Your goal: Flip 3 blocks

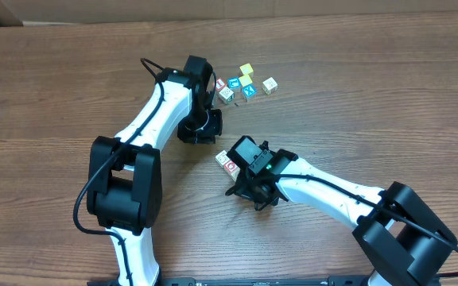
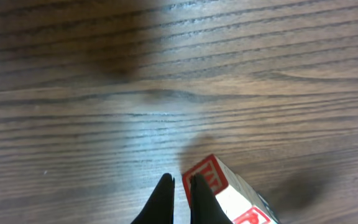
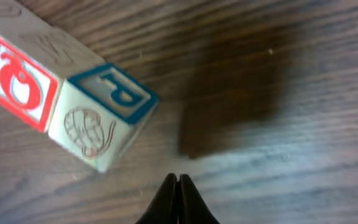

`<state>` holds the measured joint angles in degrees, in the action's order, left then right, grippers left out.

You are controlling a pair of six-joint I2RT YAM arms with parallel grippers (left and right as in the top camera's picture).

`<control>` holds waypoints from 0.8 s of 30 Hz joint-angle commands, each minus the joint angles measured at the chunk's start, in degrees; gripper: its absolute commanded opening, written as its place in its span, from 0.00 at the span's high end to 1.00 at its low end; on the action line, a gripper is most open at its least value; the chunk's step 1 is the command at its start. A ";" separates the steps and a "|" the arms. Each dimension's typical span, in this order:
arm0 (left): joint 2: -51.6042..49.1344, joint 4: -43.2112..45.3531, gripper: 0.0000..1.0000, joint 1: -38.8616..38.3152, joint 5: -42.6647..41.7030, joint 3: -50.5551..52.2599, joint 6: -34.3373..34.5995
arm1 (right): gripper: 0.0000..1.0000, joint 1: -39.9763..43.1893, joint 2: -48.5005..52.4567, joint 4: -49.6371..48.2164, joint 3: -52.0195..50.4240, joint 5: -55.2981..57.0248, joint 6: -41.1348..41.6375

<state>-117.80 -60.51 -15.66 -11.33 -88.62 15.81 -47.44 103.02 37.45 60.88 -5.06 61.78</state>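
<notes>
Nearby, up-left of the clenched, empty right claw (image 3: 178, 196), lies the red-ring block (image 3: 18, 79); the left claw (image 2: 180, 198), likewise clenched, stands beside a red-framed block (image 2: 221, 185).

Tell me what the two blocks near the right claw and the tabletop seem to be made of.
Red-framed block and the block with the tan drawing: likely light wood, matte, with painted or printed faces; pale bare sides and an embossed-looking picture suggest it. Tabletop: dark wood grain with a soft sheen, either varnished wood or laminate; I cannot tell which.
</notes>
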 commanded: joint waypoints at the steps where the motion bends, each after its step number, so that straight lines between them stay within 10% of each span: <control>1: -0.07 1.14 0.96 -0.59 -0.74 0.94 -2.16 | 0.96 -0.13 -0.90 -2.62 -1.68 1.42 1.49; 24: -0.07 0.94 0.96 -3.28 2.71 2.23 -1.88 | 0.96 -0.13 -0.90 -5.77 -1.68 3.56 1.49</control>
<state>-117.80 -59.53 -18.79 -9.61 -87.26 14.37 -47.44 103.02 32.08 59.46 -2.50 62.98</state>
